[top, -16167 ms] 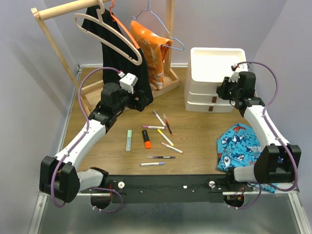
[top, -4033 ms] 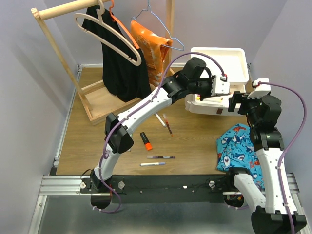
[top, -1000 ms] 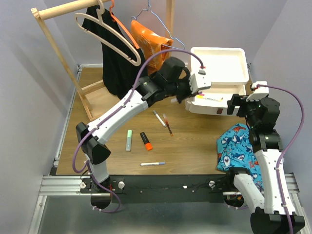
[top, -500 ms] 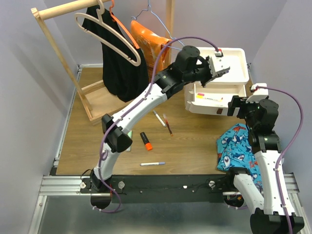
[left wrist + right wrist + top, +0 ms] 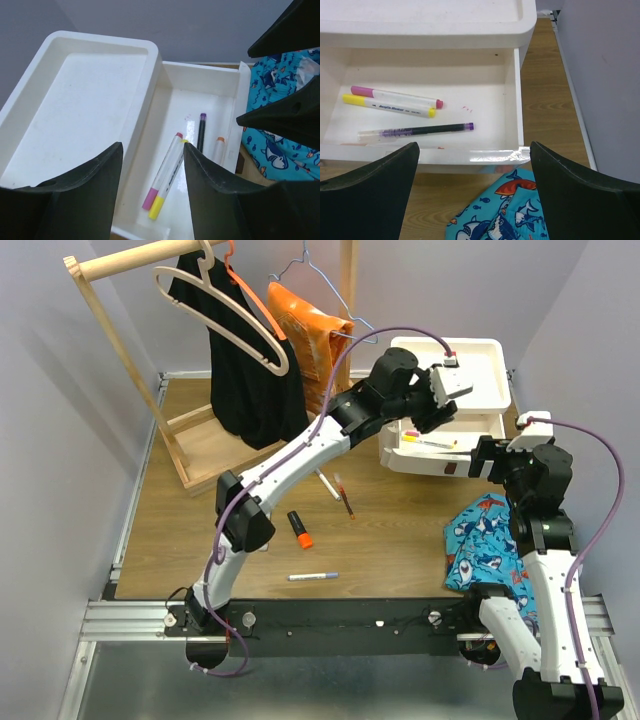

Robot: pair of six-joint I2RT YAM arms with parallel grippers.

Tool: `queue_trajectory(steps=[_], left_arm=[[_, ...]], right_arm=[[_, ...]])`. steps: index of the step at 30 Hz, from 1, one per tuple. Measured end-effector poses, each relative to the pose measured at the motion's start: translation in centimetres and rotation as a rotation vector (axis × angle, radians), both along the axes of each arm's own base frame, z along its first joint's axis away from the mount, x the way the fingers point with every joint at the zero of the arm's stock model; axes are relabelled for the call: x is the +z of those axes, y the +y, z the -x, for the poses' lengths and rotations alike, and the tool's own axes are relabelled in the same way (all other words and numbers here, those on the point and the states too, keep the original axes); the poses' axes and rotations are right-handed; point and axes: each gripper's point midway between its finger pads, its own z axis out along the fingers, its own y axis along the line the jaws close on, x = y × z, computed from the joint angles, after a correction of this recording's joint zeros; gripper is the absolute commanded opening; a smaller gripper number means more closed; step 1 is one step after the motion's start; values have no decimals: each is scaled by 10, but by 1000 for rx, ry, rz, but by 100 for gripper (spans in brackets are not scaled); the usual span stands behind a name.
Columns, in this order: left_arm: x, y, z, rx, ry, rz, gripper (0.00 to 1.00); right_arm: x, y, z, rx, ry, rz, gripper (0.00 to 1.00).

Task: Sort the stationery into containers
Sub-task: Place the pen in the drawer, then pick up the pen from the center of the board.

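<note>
The white drawer unit [image 5: 480, 370] stands at the back right with its top drawer [image 5: 445, 155] pulled out. A pink-capped marker [image 5: 395, 95], a yellow-capped marker [image 5: 390, 106] and a purple pen [image 5: 415, 131] lie in the drawer, and the left wrist view adds an orange-tipped pen [image 5: 218, 147]. My left gripper [image 5: 152, 145] hovers over that drawer, partly open and empty. My right gripper [image 5: 474, 147] is open just in front of the drawer front. An orange highlighter [image 5: 300, 529], a white pen [image 5: 313, 576] and two thin pens [image 5: 325, 483] lie on the table.
The blue shark-print cloth [image 5: 490, 540] lies below the drawer front, under my right gripper. A wooden clothes rack [image 5: 110, 330] with a black garment [image 5: 245, 370] and an orange bag [image 5: 310, 335] fills the back left. A purple wall runs close along the right.
My left gripper has swung from the drawer unit's left side to above the open drawer and its jaws have partly closed. The right arm has moved and its jaws have opened.
</note>
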Motion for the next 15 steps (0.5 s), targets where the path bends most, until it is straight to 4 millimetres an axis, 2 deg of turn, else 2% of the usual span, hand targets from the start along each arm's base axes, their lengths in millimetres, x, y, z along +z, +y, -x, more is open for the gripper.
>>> queue_trajectory(steps=[3,5,7,10,12,15], left_arm=[[14,21,4,36,-36,-22,58],[16,49,14,52,-50,-68,57],[10,95,41,36,-44,-148,54],[-5,145,71,4,-42,-244,49],[-43,178,98,-45,14,-358,48],[-108,202,132,-114,141,-510,48]], right_arm=[[-1,-1,0,-2,2,3,99],[0,-1,0,-2,3,10,99],[0,-2,0,0,2,18,99],[1,-2,1,2,-1,26,99],[1,-1,1,4,-1,25,99],[0,0,0,14,0,23,99]])
